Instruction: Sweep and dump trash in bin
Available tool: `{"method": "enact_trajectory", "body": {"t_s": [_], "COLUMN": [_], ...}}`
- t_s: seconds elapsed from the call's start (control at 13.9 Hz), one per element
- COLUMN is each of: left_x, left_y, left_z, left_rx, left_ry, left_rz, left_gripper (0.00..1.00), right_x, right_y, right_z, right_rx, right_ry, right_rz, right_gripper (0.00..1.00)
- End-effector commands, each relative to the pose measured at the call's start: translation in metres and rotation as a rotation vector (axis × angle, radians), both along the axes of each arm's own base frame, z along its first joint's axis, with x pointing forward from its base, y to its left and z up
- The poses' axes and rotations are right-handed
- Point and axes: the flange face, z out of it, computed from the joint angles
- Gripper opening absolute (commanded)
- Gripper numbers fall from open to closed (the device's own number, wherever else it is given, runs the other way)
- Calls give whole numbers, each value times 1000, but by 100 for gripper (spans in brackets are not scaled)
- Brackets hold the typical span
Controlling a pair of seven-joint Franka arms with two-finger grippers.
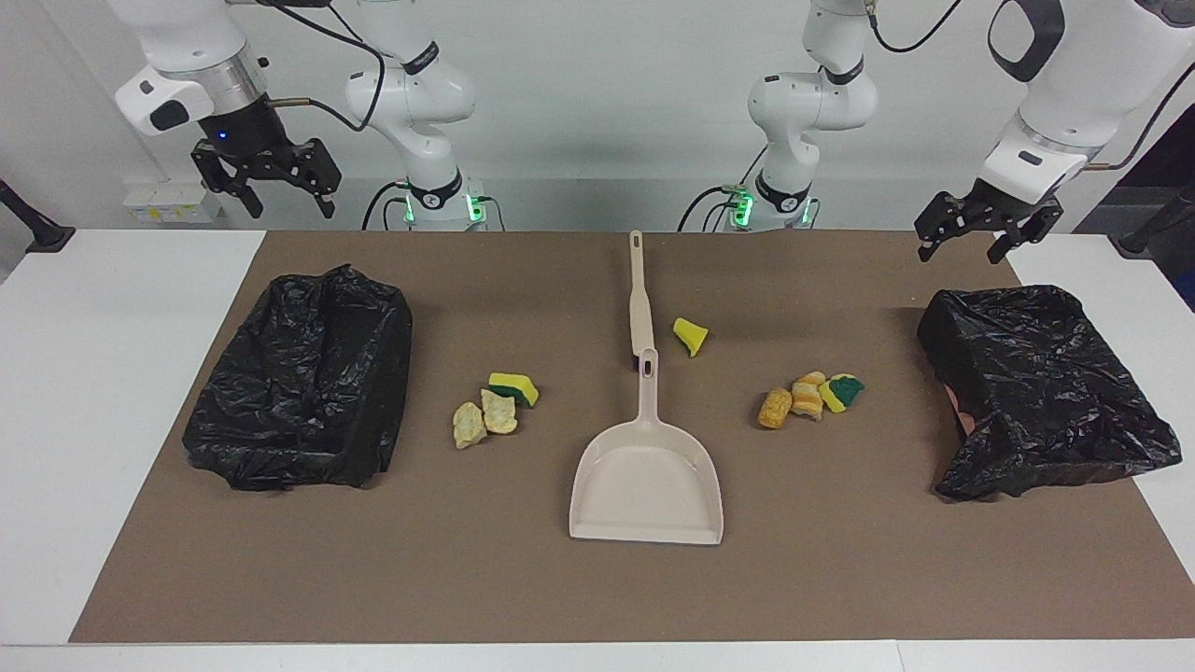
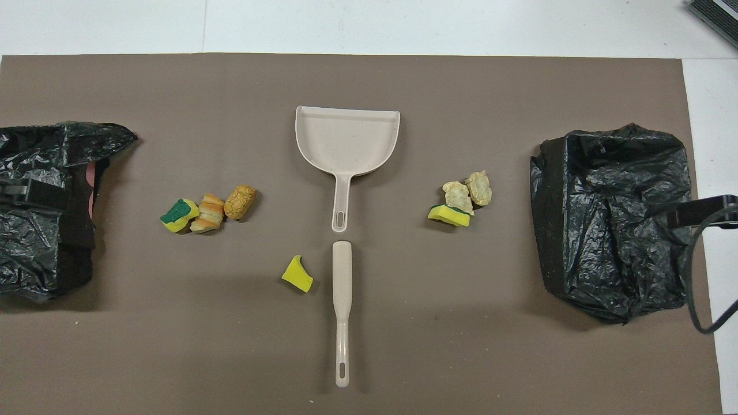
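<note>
Spongy, crusty scraps; smooth beige dustpan; crinkled black bin; left hand, right hand fingers apart.

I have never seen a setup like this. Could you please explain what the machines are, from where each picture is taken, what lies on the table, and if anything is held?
These are two robot arms, each ending in a two-finger gripper. One picture looks at them from across the table; the other looks down from above their own end.

Both arms wait, raised and holding nothing: the left gripper is open above one bag-lined bin, the right gripper is open near the other bin.

On the brown mat lie a beige dustpan and, nearer the robots, a brush. The trash is three scraps toward the left arm's end, three scraps toward the right arm's, and one yellow sponge piece beside the brush.
</note>
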Motion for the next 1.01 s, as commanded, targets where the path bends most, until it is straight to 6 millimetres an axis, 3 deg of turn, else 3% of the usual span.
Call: {"method": "enact_trajectory", "body": {"t_s": [0.0,0.72,0.94], "left_x": [-4,0,-1], "left_y": [-4,-1,-11], "left_z": [2,4,3], "left_rx": [13,10,9], "left_ry": [-7,-31,-28], "left_rz": [-25,-20,-32], "left_gripper": [100,100,100], "right_x": [-5,-10,-11], "right_y": [-5,-3,-10], "right_z": [3,3,2], "right_rx": [-42,-41,-39], "right_ry": [1,14,26], "right_rz": [23,30,39], "right_gripper": [100,100,100]}}
